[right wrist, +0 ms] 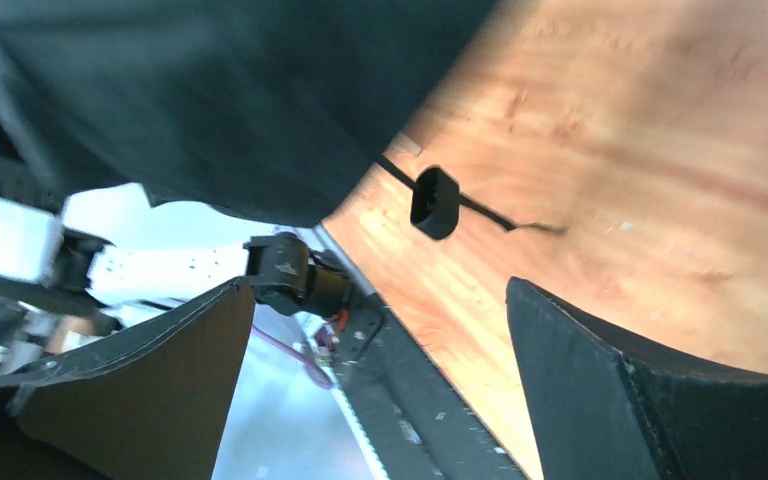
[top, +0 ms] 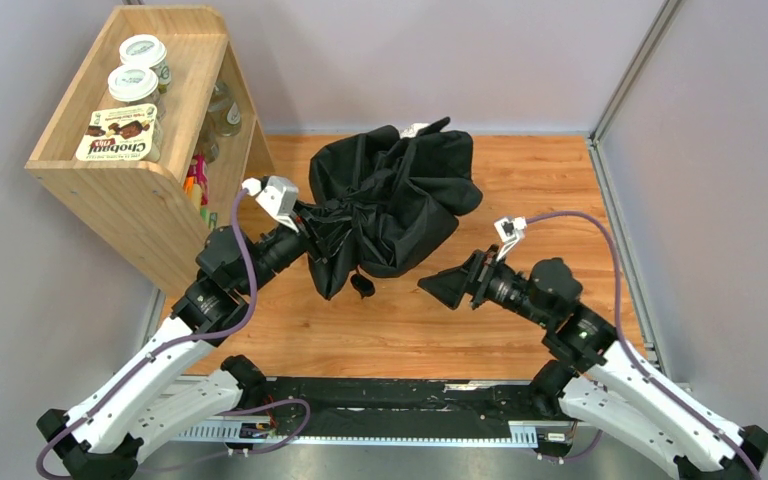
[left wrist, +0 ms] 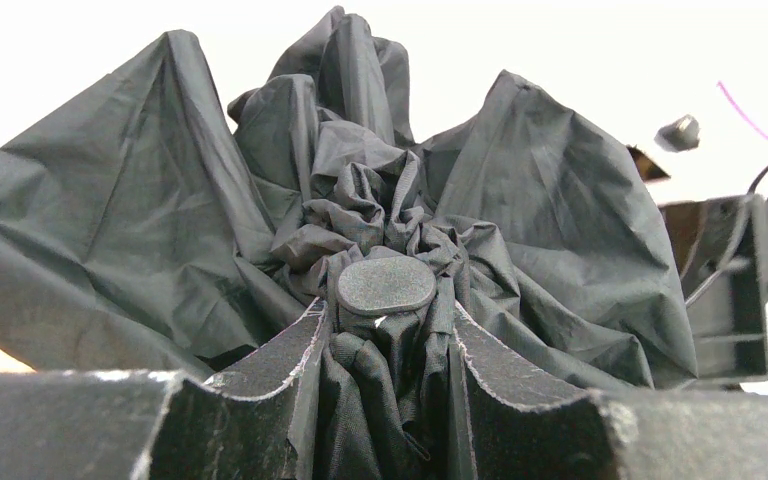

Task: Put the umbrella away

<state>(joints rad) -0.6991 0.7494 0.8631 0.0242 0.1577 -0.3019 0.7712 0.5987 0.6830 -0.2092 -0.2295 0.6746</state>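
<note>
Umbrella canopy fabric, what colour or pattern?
Plain black, no pattern. The crumpled fabric umbrella canopy shows best in the left wrist view.

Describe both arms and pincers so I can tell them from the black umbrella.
The left arm and right arm have white lower links and black joints. A purple cable runs along each to a white wrist bracket. The left pincer and right pincer are matte black, with broad wedge-shaped fingers; the left's edges look scuffed pale.
</note>
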